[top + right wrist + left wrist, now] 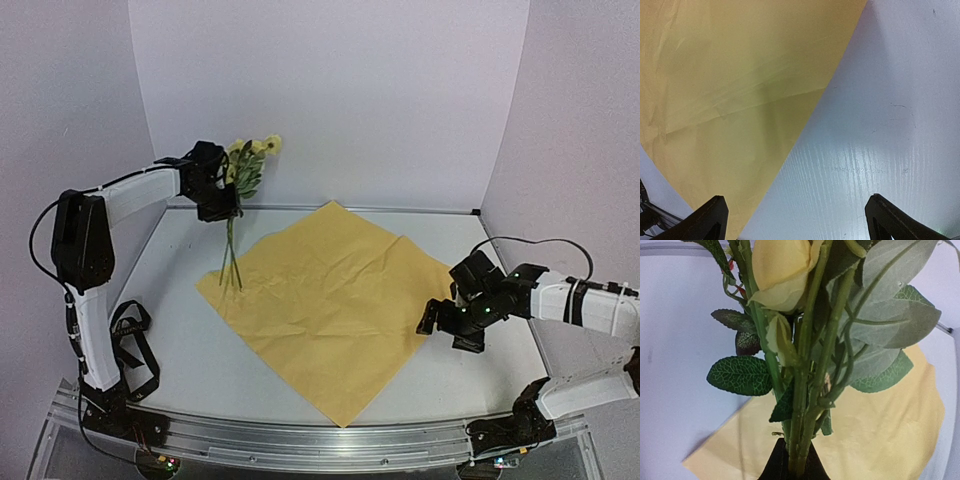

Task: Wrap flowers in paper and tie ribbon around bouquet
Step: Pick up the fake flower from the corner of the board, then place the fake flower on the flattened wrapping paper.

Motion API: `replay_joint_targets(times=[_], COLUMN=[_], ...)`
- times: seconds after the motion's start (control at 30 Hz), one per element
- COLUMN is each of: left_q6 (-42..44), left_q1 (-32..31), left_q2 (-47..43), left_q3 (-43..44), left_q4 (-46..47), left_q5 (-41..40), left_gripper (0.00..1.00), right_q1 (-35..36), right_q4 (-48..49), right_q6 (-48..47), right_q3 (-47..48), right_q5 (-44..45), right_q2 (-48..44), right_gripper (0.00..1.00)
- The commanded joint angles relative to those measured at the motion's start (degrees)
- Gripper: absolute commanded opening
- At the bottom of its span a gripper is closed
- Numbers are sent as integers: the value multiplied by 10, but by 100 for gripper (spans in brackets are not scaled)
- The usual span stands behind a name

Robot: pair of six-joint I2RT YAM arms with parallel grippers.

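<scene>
White table and pale walls surround the paper, which lies flat as a diamond, lightly creased. My left gripper is pinched tight on the stems of the flowers. It holds them upright above the paper's far left edge, blossoms up and stem tips hanging by its left corner; I cannot tell whether they touch it. My right gripper is spread wide and empty, low over the table just beside the paper's right corner.

The step in hand, I judge, is laying the flowers down. To do it well I should carry them over the paper's middle, tip them along a diagonal, lower until they rest, then release gently so the thin stems don't roll.
</scene>
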Motion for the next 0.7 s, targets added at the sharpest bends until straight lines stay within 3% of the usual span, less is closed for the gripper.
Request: replay_joint_targets(times=[0.0, 0.27, 0.47, 0.67], left_q6=[-81, -149, -180, -155], left_q1=[-80, -155, -188, -192], left_q2=[45, 190, 253, 314], left_q3=[103, 269, 313, 346], left_q4=[9, 14, 31, 39], left_q5=[16, 23, 28, 46], left_gripper=[0, 0, 0, 0], right_q1=[-18, -34, -36, -37], right_q4=[-22, -37, -47, -53], right_q6=[-8, -2, -1, -2], right_q3=[-11, -24, -35, -40], right_q5=[24, 22, 30, 25], right_q2=[-27, -54, -72, -76], right_gripper=[98, 98, 98, 98])
